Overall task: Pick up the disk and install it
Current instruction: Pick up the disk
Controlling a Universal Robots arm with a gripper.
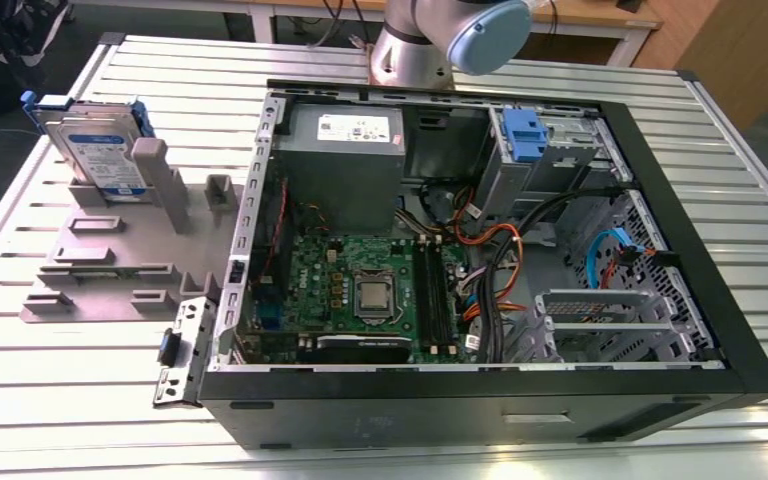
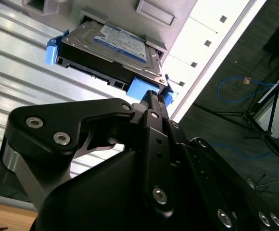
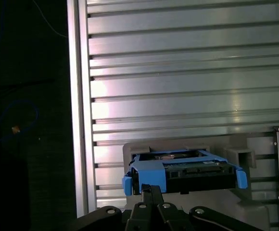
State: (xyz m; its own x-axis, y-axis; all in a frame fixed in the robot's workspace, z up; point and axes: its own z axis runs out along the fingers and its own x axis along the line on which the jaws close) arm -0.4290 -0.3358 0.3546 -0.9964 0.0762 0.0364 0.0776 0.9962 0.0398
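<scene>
The disk (image 1: pixel 97 150) is a silver hard drive with a white-and-blue label in a blue caddy. It stands on edge in a grey holder (image 1: pixel 104 260) on the table at the exterior view's left. Both wrist views show my gripper (image 2: pixel 152 96) (image 3: pixel 146 188) shut, its fingers pressed together with nothing between them. It points toward the disk (image 2: pixel 115 45) (image 3: pixel 183 168) and stays clear of it, in line with the caddy's blue end tab (image 3: pixel 149 175).
An open black computer case (image 1: pixel 491 400) lies at the middle and the exterior view's right, with motherboard, cables and a grey power-supply box (image 1: pixel 344 140). A blue caddy (image 1: pixel 524 135) sits in its drive bay. The slatted metal table (image 1: pixel 37 400) ends close beside the holder (image 3: pixel 82 120).
</scene>
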